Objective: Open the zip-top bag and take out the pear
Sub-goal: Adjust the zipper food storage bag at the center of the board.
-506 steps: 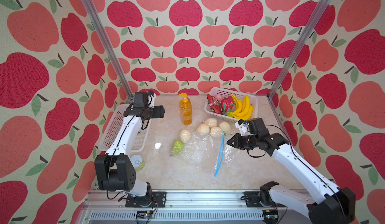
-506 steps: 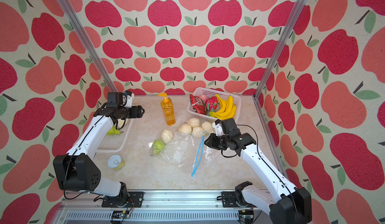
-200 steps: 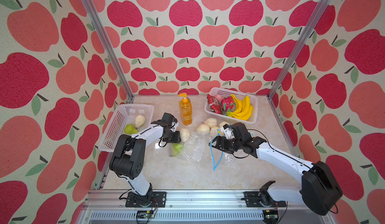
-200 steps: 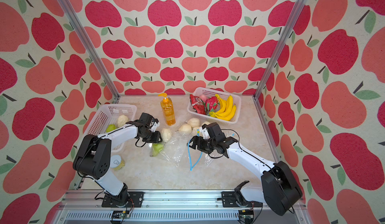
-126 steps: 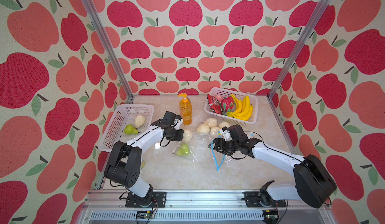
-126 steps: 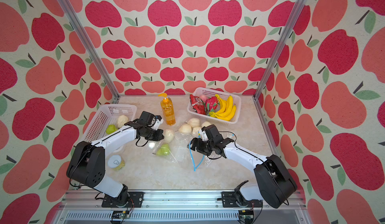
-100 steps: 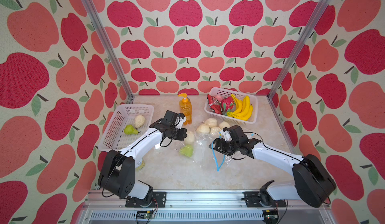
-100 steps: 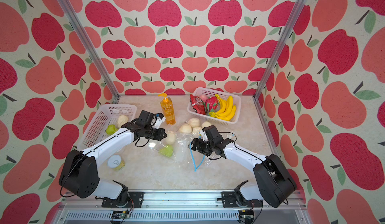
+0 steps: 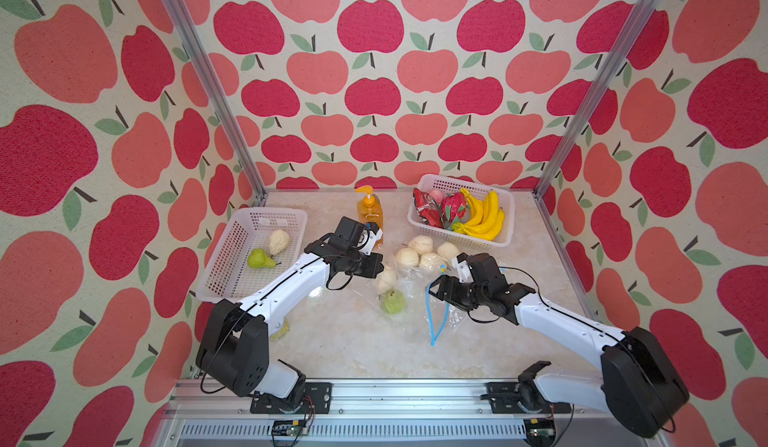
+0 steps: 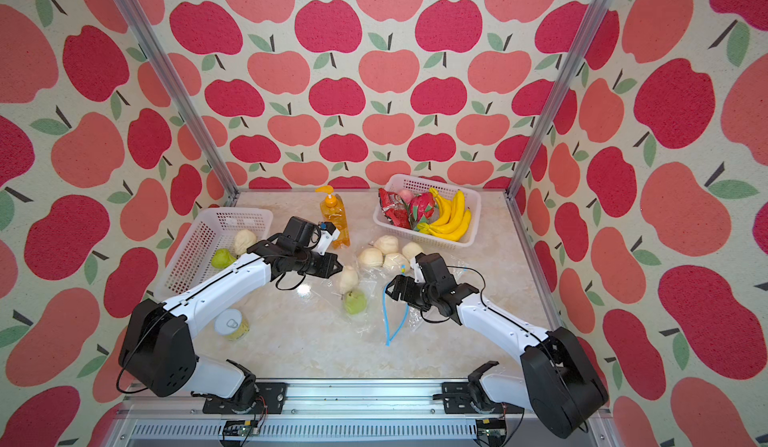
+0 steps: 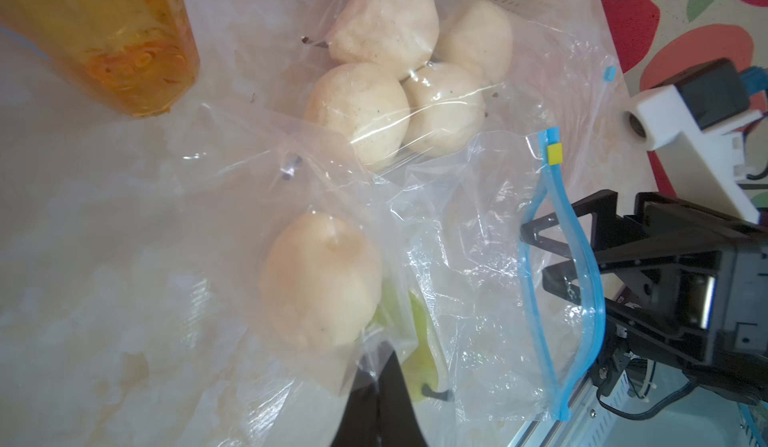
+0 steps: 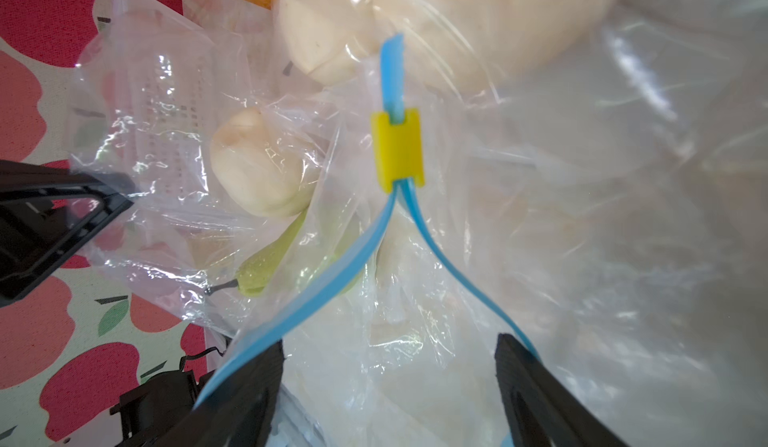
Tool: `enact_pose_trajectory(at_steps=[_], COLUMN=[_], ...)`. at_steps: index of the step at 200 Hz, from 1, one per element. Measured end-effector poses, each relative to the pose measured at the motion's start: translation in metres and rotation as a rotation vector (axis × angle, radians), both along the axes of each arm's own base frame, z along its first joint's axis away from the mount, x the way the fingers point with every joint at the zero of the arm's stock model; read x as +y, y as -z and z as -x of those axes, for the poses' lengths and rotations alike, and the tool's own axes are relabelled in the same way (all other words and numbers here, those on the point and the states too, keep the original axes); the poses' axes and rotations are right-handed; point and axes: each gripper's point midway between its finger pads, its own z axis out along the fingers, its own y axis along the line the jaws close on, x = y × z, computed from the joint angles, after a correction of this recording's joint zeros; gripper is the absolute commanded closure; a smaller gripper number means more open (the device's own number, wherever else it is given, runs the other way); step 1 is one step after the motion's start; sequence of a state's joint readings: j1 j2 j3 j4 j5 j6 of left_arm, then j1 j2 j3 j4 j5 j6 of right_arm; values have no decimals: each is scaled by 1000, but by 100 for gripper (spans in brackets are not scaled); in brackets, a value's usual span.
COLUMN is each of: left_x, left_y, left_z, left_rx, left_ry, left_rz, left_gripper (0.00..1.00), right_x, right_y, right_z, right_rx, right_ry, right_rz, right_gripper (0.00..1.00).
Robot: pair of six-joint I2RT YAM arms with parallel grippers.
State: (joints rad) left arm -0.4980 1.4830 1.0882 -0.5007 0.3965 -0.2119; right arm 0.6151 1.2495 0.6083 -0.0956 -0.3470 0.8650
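On the marble tabletop (image 9: 332, 341), between the two arms, one zip-top bag (image 11: 478, 282) lay with its mouth open. It held two pears: one green pear (image 9: 393, 302) and one pale pear (image 9: 386, 279), touching each other near the bag's closed end.

The left gripper (image 9: 377, 267) was clenched, its tips pinching the film at that closed end, just beside the pale pear. The right gripper (image 12: 388, 343) stood released and wide, its jaws inside the bag's mouth, with one blue zip strip (image 12: 449, 266) running along the outside of each finger. One yellow slider (image 12: 397, 149) sat where the two strips met.

A second clear bag (image 11: 540, 50) holding four pale fruits (image 9: 420, 244) lay just behind, partly overlapping the first. One orange pump bottle (image 9: 370, 212) stood near the left wrist. The left basket (image 9: 232, 233) held one more green pear and one pale fruit. The right basket (image 9: 505, 224) held a bunch of bananas (image 9: 482, 220), one dragon fruit (image 9: 453, 210) and one red packet (image 9: 424, 212); its print was too small to read. One can (image 10: 232, 324) stood beside the left arm.
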Motion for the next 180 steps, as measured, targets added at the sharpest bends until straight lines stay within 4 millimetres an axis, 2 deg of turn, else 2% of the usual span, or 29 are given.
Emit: enact_pose_trajectory(at_steps=[6,21,30,41,68,79,88,96,109,120,132,146,180], left_x=[4,15,23,31,46,48,48,46,41,37,32,30,29], left_y=[5,16,20,22,20,11,2,-9,-27,-39,-46,-43,-12], left_z=[-1,-2,-2,-3,1,5,9,14,24,32,40,50,67], left_rx=[7,18,19,19,18,5,-8,-21,-46,-52,-47,-25,91], left_ry=[-12,-38,-51,-71,-94,-96,-94,-93,-73,-62,-53,-45,-50], left_rz=[-24,-91,-128,-163,-215,-211,-201,-173,-121,-78,-38,-17,-26], left_gripper=[84,51,41,36,34,38,46,58,82,94,98,100,100], right_x=[1,4,7,9,12,14,14,14,15,16,18,19,24], right_y=[1,4,7,10,13,14,13,13,12,11,9,7,5], right_z=[0,2,4,7,11,13,13,12,11,9,8,6,4], right_rx=[4,15,23,34,47,48,48,48,47,45,42,38,36], right_ry=[-5,-18,-28,-41,-58,-63,-63,-63,-63,-63,-64,-65,-73], right_rz=[-3,-4,-3,-1,3,2,2,2,1,0,-2,-5,-5], right_gripper=[16,16,16,16,17,17,17,17,17,17,17,17,17])
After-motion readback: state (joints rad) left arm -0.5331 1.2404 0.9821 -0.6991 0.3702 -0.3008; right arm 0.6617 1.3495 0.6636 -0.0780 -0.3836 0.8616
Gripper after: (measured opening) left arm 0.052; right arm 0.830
